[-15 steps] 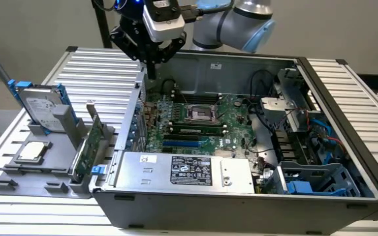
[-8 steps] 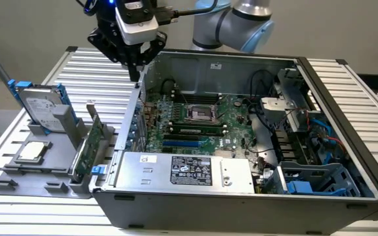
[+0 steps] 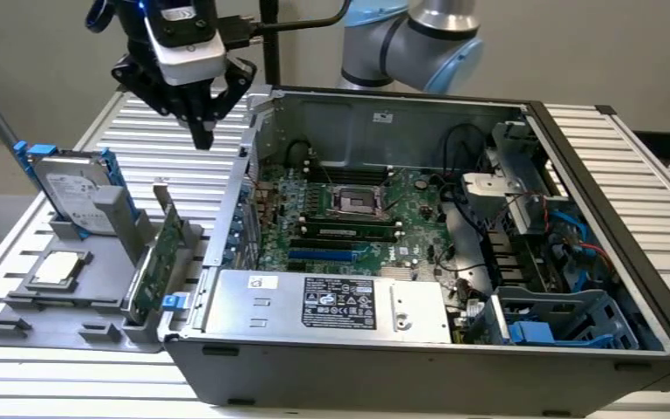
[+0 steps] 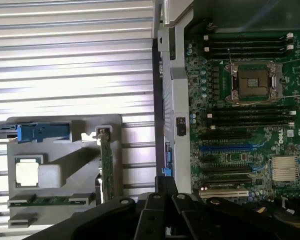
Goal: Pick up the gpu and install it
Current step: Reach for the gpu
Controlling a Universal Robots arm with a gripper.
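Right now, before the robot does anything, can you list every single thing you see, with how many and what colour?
gpu: one, green board, standing on edge in the holder
hard drive: one, silver with blue rails, upright in the holder
CPU chip: one, silver, flat in the holder
holder: one, grey, at the exterior view's left, beside the case
computer case: one, grey, open, on the table
motherboard: one, green, inside the case
power supply: one, silver, inside the case
table: one, white slats, under everything
robot arm: one, silver and light blue, behind the case
gripper: one, black, shut and empty, above the table near the case's wall
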